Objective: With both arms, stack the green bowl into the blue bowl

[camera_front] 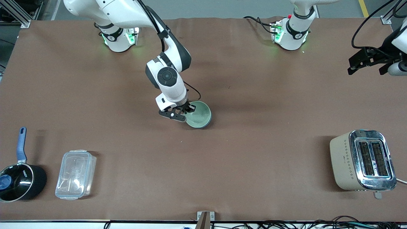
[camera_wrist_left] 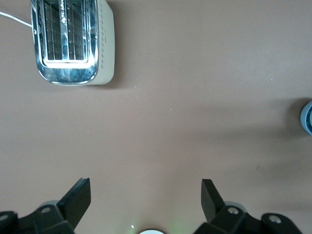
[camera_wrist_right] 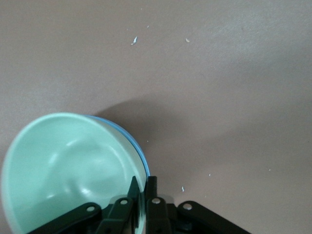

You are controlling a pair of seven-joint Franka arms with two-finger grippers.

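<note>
The green bowl (camera_front: 200, 115) sits inside the blue bowl (camera_front: 204, 125) at the middle of the table. Only a thin blue band of the blue bowl shows around it. In the right wrist view the green bowl (camera_wrist_right: 73, 161) fills one corner and the blue bowl's rim (camera_wrist_right: 132, 141) edges it. My right gripper (camera_front: 189, 108) is shut on the green bowl's rim, one finger inside and one outside (camera_wrist_right: 145, 184). My left gripper (camera_front: 365, 67) is open and empty, held high over the left arm's end of the table (camera_wrist_left: 145, 194). An edge of the bowls (camera_wrist_left: 307, 117) shows in the left wrist view.
A beige and chrome toaster (camera_front: 362, 160) stands near the front edge at the left arm's end, also in the left wrist view (camera_wrist_left: 73, 41). A black saucepan with a blue handle (camera_front: 19, 181) and a clear plastic container (camera_front: 75, 174) stand at the right arm's end.
</note>
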